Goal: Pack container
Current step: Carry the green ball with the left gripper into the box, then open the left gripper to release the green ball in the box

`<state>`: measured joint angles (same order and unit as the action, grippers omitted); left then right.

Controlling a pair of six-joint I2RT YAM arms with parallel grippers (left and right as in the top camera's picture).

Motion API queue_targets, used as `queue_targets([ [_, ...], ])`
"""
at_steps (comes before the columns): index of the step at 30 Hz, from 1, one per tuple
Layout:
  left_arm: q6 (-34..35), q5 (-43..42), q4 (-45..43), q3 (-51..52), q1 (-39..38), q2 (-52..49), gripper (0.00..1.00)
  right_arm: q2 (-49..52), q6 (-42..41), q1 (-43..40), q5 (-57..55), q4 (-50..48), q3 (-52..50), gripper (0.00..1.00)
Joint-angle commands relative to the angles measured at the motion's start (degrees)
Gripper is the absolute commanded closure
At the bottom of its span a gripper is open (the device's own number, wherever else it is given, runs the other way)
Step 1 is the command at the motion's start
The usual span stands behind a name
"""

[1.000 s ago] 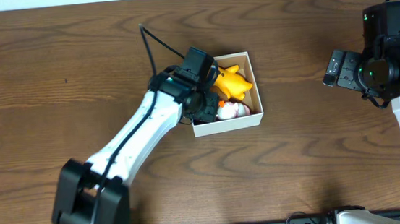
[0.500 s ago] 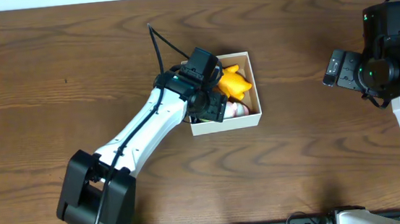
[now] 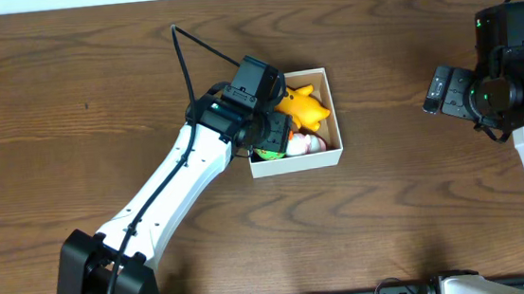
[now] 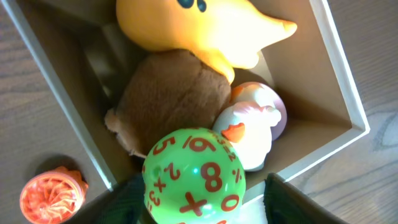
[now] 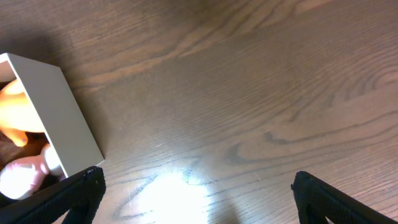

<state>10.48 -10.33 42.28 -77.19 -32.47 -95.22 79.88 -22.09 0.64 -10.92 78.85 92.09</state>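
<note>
The container [image 4: 344, 74] has white walls and a plain brown inside. The ball [image 4: 194, 177] is green with orange numerals. The big toy [image 4: 199, 25] is yellow, the plush [image 4: 171, 93] brown, the small toy [image 4: 255, 127] white, pink and orange. The desk [image 3: 94, 76] is dark brown wood-grain.

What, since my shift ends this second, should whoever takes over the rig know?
Left gripper: half open, above the green number ball in the container.
Right gripper: open and empty, over bare table beside the container.
Done: yellow toy, brown plush, white duck and green ball lie inside.
Left: a small orange toy sits on the table just outside the container, probably next.
</note>
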Motion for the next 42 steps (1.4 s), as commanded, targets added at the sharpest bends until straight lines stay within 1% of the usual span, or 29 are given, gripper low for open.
queue_targets([
  [1,-0.3,0.6,1.0,-1.4,0.2,2.4,0.69,0.2,0.5,-0.3,0.0,0.2,0.0,0.01],
  [4,-0.3,1.0,2.3,-1.4,0.2,2.5,0.87,0.2,0.5,-0.3,0.0,0.1,0.0,0.01],
  [5,-0.3,1.1,2.5,-1.4,0.2,2.4,0.89,0.2,0.5,-0.3,0.0,0.0,0.0,0.01],
  [12,-0.3,1.6,3.2,-0.3,0.2,1.1,0.89,0.2,0.5,-0.3,0.0,0.0,0.0,0.01],
  [18,-0.3,1.7,3.7,0.3,-1.5,-1.4,0.89,0.2,0.4,-0.3,0.0,-0.4,0.0,0.01],
  [26,-0.3,2.0,2.4,0.3,-3.5,-10.5,0.89,0.2,0.5,-0.3,0.0,-0.4,0.0,0.01],
  [31,-0.3,3.5,2.2,0.3,-3.3,-13.6,0.89,0.2,0.4,-0.4,0.0,-0.4,0.0,0.01],
  [34,-0.3,5.6,2.2,0.1,-3.3,-13.2,0.90,0.2,0.5,-0.3,0.0,-0.5,0.0,0.01],
  [37,-0.3,5.7,2.6,-0.5,-3.2,-11.6,0.90,0.2,0.5,-0.3,0.0,-0.4,0.0,0.01],
  [42,-0.3,5.7,3.5,-1.7,-3.2,-4.6,0.90,0.2,0.5,-0.3,0.1,-0.4,0.0,0.01],
])
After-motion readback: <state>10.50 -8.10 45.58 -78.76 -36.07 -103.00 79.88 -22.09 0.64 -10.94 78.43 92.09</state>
